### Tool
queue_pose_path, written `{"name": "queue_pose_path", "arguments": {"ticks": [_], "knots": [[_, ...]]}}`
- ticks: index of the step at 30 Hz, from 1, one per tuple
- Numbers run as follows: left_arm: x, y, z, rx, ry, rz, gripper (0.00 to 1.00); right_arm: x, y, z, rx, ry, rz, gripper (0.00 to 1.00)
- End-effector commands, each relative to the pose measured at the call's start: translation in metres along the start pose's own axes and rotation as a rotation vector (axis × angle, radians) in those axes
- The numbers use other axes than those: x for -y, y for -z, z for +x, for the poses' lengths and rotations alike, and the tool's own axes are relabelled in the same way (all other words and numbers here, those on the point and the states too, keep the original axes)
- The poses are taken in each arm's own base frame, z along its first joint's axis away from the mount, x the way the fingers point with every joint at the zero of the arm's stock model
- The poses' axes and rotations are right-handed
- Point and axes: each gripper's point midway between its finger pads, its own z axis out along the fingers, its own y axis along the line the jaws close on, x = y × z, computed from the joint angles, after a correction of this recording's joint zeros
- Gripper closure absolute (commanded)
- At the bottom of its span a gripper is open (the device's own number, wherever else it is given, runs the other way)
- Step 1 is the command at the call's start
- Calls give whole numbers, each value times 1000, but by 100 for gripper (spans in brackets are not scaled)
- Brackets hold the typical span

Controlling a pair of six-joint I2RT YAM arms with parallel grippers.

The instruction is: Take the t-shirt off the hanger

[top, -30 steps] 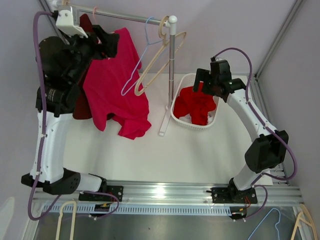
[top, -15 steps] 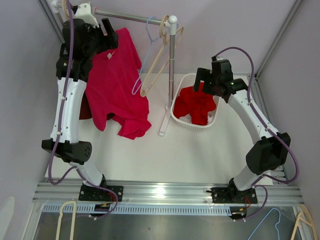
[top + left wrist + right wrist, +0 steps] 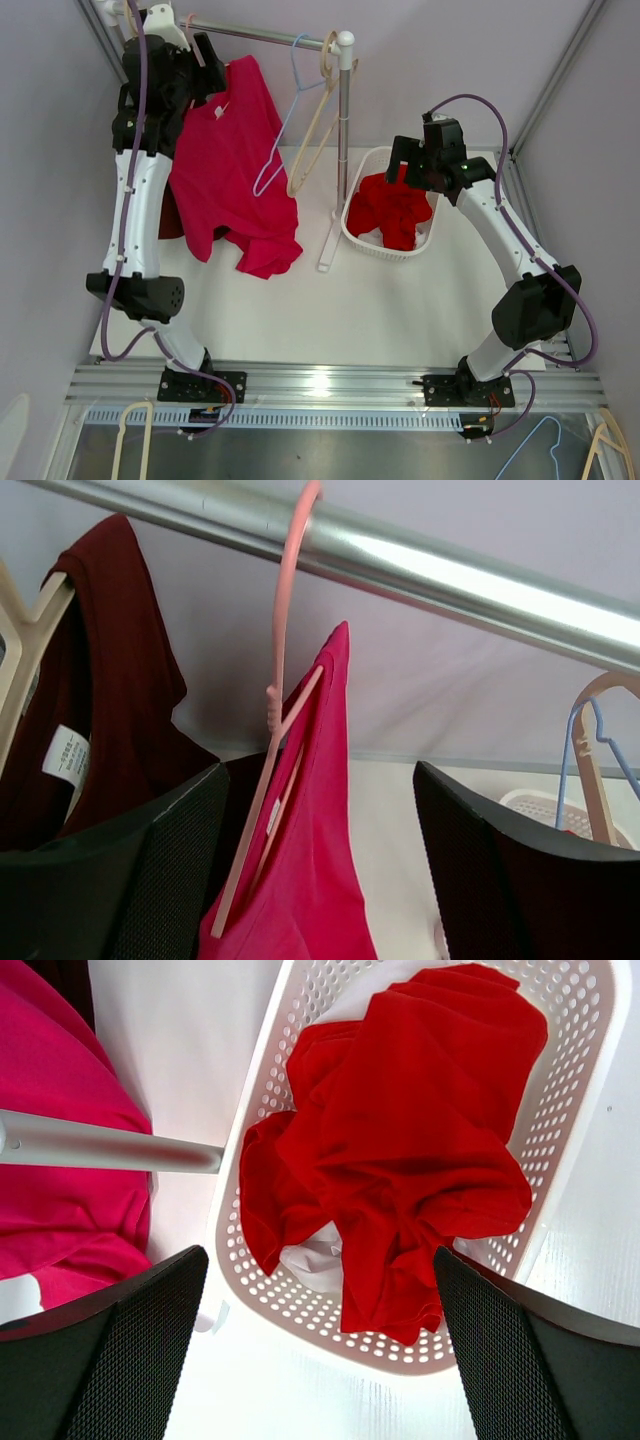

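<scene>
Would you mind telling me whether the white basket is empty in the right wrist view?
No, a crumpled red garment fills most of the white basket, with some white fabric beneath it.

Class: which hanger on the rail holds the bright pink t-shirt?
The pink hanger; the cream one beside it carries a maroon shirt, and the blue one hangs bare.

The left arm [image 3: 135, 200], higher and nearer the camera at the left of the top view a second ago, still stretches up, and the left gripper [image 3: 208, 62] has come down in the upper left corner. The empty blue wire hanger [image 3: 257, 183] and beige wooden hanger [image 3: 296, 186] have swung slightly.
</scene>
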Motion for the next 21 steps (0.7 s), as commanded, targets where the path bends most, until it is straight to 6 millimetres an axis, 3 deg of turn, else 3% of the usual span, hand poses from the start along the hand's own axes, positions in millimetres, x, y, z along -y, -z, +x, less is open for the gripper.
{"name": "queue_pose_path", "arguments": {"ticks": [1,5,7,14,21], "knots": [[-5,-6,-20,65,-8,-9,22,-8,12,-16,42,22,-36,1],[-9,-20,-10,51,3,-21,29,-9,11,-15,37,30,-47,1],[-9,-23,-9,52,6,-18,43,-9,10,-15,36,31,-45,0],[-10,-29,-11,67,-2,-20,54,-10,7,-17,33,40,-45,1],[-1,-26,-19,85,11,23,95,-10,7,-18,36,39,-47,0]]}}
